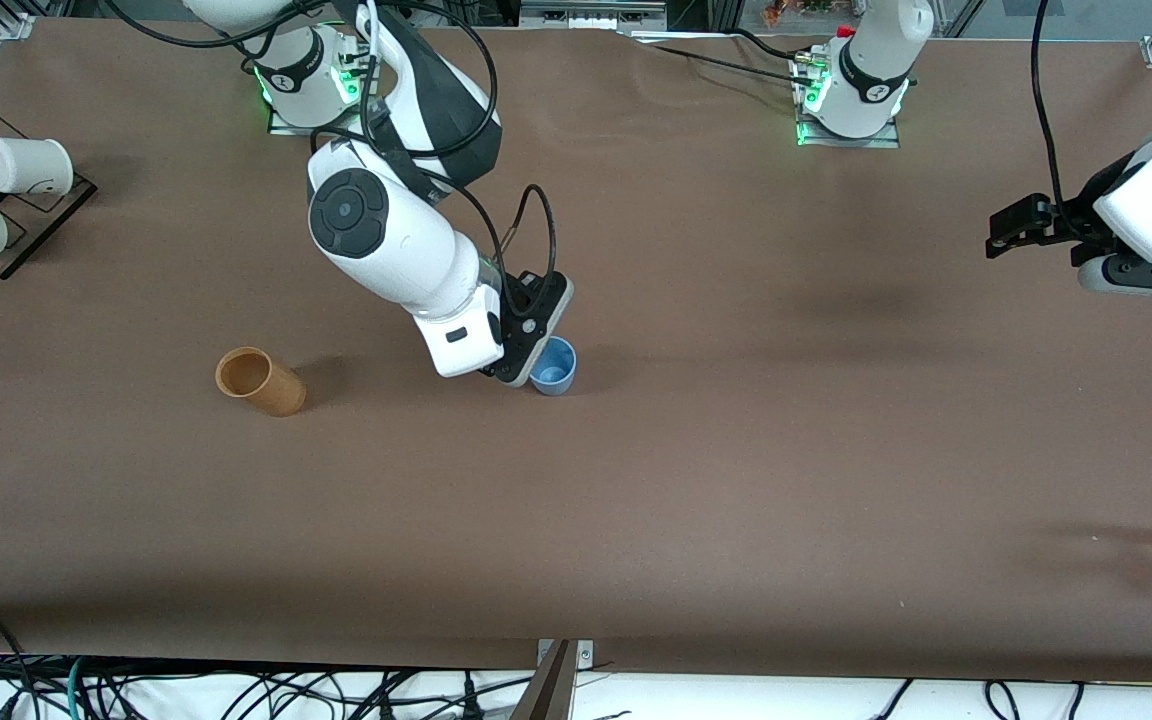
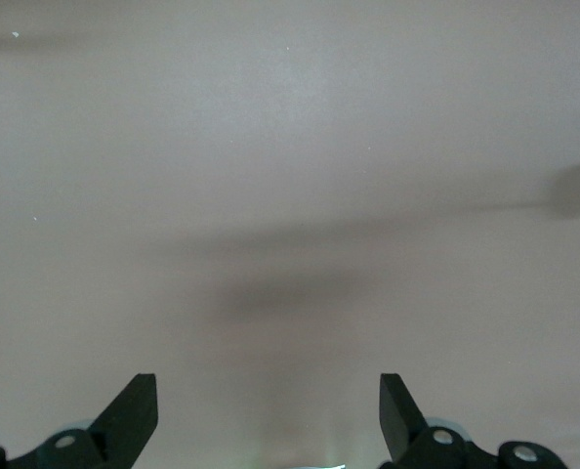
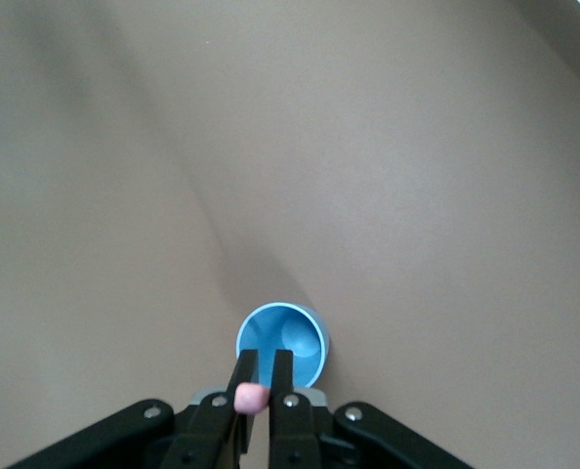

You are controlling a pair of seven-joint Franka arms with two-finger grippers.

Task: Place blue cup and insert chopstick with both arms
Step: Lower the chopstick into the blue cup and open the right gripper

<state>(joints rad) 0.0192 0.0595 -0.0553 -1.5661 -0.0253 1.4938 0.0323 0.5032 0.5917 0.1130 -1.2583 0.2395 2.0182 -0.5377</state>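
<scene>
Placement looks done to me: the blue cup (image 1: 554, 366) stands upright mid-worktop, and my right end effector (image 3: 256, 386) hangs over it pinching the chopstick (image 3: 250, 397), insertion pending. My left end effector (image 2: 269, 415) waits spread above bare brown worktop (image 1: 736, 480); a tan cup (image 1: 259, 380) lies toward the right arm's end.

My right gripper (image 3: 255, 383) hangs over blue cup (image 1: 554, 366), pinching chopstick (image 3: 250, 397) | tan cup (image 1: 260, 381) well apart toward right arm's end | left gripper (image 2: 269, 410), fingers spread, over bare table (image 1: 736, 480)
</scene>
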